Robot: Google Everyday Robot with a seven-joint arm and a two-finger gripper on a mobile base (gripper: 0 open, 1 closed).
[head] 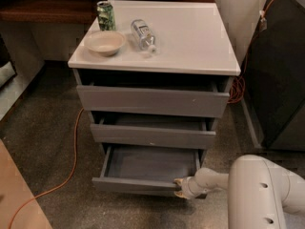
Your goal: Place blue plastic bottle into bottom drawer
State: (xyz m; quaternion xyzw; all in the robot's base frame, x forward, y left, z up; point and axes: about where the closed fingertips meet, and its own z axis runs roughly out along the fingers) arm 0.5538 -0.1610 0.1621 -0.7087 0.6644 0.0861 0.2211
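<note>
The blue plastic bottle (143, 35) lies on its side on the white cabinet top (190, 37), cap toward the front, just right of the bowl. The bottom drawer (143, 168) stands pulled out, its grey inside showing nothing in it. My gripper (179, 188) is low at the right end of that drawer's front, its fingers at the top edge of the front panel. The white arm (257, 190) reaches in from the lower right.
A cream bowl (105, 42) and a green patterned can (106, 15) stand at the top's left. The two upper drawers (152, 101) are slightly ajar. An orange cable (74, 151) runs over the floor at left. A dark cabinet (281, 70) stands at right.
</note>
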